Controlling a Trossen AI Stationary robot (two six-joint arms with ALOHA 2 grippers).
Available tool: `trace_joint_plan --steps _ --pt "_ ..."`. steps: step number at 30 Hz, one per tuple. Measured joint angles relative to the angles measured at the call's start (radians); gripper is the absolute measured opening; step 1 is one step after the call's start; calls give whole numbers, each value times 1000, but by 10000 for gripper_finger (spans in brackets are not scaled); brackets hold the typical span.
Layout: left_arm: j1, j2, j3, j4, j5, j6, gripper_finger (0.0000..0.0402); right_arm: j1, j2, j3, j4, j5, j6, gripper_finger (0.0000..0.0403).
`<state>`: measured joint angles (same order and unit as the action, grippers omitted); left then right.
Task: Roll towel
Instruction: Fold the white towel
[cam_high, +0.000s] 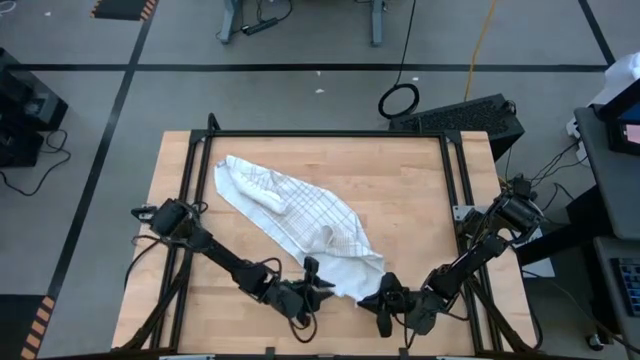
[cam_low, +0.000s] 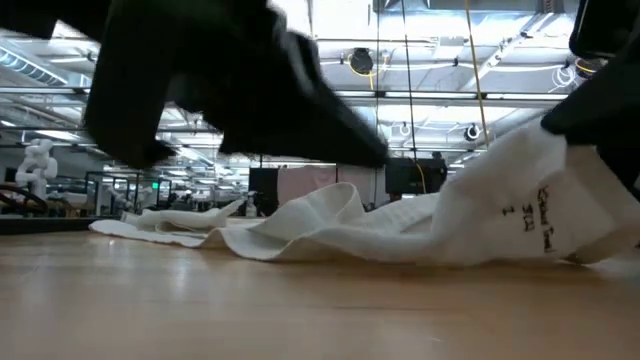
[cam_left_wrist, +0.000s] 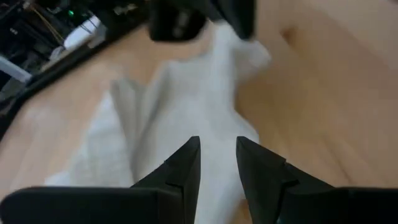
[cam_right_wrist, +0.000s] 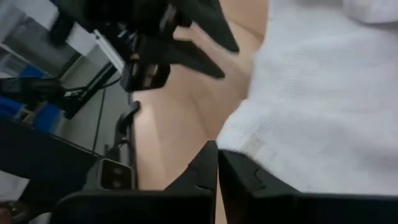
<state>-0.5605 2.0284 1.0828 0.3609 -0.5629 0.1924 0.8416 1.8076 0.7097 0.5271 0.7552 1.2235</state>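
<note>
- Dark fingers of our right tool (cam_right_wrist: 217, 163) sit closest to the lens in the right wrist view, pressed together with no gap between them, right at the hemmed edge of the towel (cam_right_wrist: 323, 106). We cannot tell whether any cloth is caught between them or whether they closed just beside the hem.
- Our left tool (cam_left_wrist: 217, 163) stands with its two fingers partly apart, and pale cloth shows in the gap. We cannot tell whether it is pinching a fold or only hovering over it.
- From above, both tools meet the same near end of the towel (cam_high: 295, 215): the left tool (cam_high: 310, 285) at the left of that end, the right tool (cam_high: 385, 295) at its right.
- We judge this placing to suit a roll: two holds spread along one edge would let the cloth turn over evenly toward the far end.
- From the tools the towel runs diagonally away to the far left of the wooden surface (cam_high: 420, 190), rumpled and not spread flat, with no roll formed yet.
- By our count: one towel, two tools, two arms, one surface.
</note>
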Motion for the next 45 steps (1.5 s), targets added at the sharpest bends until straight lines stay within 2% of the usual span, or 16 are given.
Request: trace_joint_plan --steps 4,8,10,14,21,23,26,28,34,37,42,45 --pt "-11 57 -2 -13 -31 0 110 -3 0 0 -12 2 25 4" --pt "-16 96 2 0 -150 -41 110 6 0 0 -8 -4 14 19" --pt "-16 99 3 -13 -177 -45 109 14 0 0 -8 -6 18 32" --pt "-25 78 1 -41 -182 -22 88 34 -1 0 -9 -64 -15 65" --pt "-57 -11 0 -85 -172 50 10 93 -1 0 -83 -90 -80 105" --pt "-55 -32 -2 -138 -173 27 6 98 -1 0 -116 -132 -70 107" --pt "-48 -49 -3 -182 -175 -26 21 102 -1 0 -138 -170 -64 109" --pt "-39 -53 -2 -219 -175 -66 32 103 -1 0 -150 -146 -99 107" --pt "-2 -39 -2 -414 -166 -304 51 72 -1 0 -241 18 -239 82" --pt "2 -39 -2 -434 -156 -365 51 38 0 0 -291 85 -241 61" --pt "3 -77 18 -436 -149 -303 51 -15 58 0 -306 -33 -214 16" --pt "15 -124 46 -406 -151 -232 51 -6 94 5 -311 -36 -156 3"
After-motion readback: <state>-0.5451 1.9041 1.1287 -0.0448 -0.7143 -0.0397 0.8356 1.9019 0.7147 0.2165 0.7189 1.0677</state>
